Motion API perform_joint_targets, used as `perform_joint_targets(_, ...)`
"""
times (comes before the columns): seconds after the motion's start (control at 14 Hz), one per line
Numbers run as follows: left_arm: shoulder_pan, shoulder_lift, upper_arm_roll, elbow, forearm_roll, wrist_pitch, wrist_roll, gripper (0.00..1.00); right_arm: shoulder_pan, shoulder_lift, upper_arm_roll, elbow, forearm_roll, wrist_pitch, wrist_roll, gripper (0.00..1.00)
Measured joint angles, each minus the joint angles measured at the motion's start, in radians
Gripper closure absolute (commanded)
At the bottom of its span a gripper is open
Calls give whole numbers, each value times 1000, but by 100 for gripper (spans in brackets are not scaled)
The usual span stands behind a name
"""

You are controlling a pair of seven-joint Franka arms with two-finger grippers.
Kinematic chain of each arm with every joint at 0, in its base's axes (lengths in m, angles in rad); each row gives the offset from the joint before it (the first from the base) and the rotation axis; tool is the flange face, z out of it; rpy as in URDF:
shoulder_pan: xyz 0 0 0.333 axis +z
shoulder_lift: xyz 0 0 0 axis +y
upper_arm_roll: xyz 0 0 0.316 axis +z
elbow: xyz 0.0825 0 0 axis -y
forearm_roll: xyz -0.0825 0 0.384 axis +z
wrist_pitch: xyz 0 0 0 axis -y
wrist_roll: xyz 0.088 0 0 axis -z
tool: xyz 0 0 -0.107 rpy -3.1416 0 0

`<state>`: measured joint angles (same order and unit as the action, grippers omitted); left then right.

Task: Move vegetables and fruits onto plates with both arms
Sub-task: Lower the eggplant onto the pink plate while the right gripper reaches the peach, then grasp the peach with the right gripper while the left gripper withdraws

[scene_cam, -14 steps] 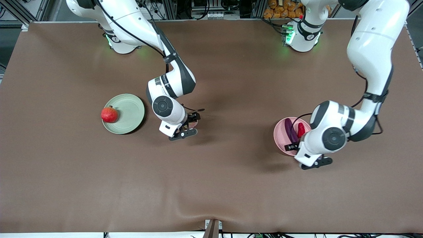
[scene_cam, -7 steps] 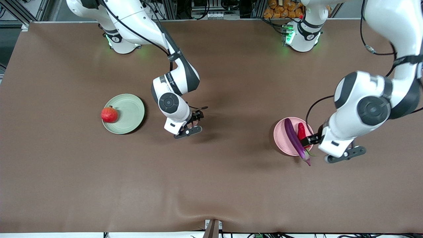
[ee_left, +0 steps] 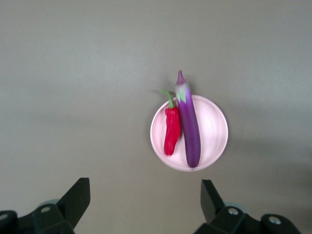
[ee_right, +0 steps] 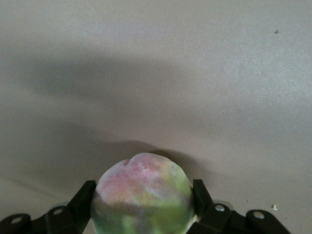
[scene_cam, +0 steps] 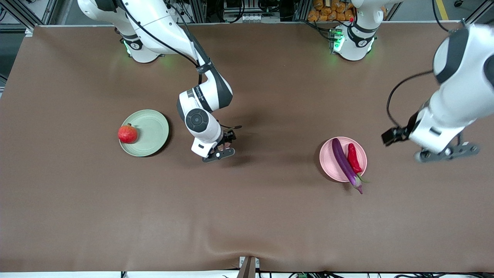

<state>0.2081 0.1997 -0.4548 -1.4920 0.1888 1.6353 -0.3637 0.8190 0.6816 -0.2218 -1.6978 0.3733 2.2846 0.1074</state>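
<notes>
Front view: your left gripper (scene_cam: 389,136) has pulled away wide open, leaving eggplant (scene_cam: 343,159) and chili (scene_cam: 353,157) on the pink plate (scene_cam: 327,162) at right. Your right gripper (ee_right: 144,207) is squeezing the peach (ee_right: 143,195) mid-frame, so the green plate (scene_cam: 152,133) with the apple (scene_cam: 127,133) is probably next.

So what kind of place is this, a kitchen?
More likely a robotics lab: a brown-covered table, toy-like food such as the eggplant on a pink plate, and equipment racks along the table's edge.

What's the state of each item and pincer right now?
eggplant: on pink plate, stem end overhanging rim
chili: on pink plate, beside eggplant
apple: on green plate, at rim
peach: gripped by right pincer
left pincer: open, empty
</notes>
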Motion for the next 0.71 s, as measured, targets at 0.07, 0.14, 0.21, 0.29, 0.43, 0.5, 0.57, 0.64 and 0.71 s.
perform_joint_targets(0.07,0,-32,0,0,-15,-26,14,0,0,0,-2,0,0,0,2,62)
perform_joint_targets(0.14,0,-61,1,0,-33,-48,29,0,-1,-1,-8,0,0,-2,5,62)
perform_joint_targets(0.21,-2,-84,9,-1,-52,-64,45,0,-7,-5,-16,1,0,-15,8,61)
perform_joint_targets(0.29,-13,-105,33,-2,-75,-78,73,0,-22,-20,-26,3,0,-47,9,62)
perform_joint_targets(0.43,-108,-143,161,-3,-105,-120,139,0,-93,-85,-38,9,-4,-145,-16,62)
perform_joint_targets(0.5,-162,-159,229,-4,-113,-138,154,0,-145,-127,-43,10,-6,-200,-67,62)
perform_joint_targets(0.57,-200,-173,279,-5,-127,-154,167,0,-205,-168,-48,8,-7,-257,-134,62)
perform_joint_targets(0.64,-216,-184,308,-8,-146,-166,175,0,-268,-202,-50,-2,-8,-302,-200,62)
perform_joint_targets(0.71,-218,-192,321,-14,-159,-168,181,0,-330,-230,-51,-24,-8,-337,-265,62)
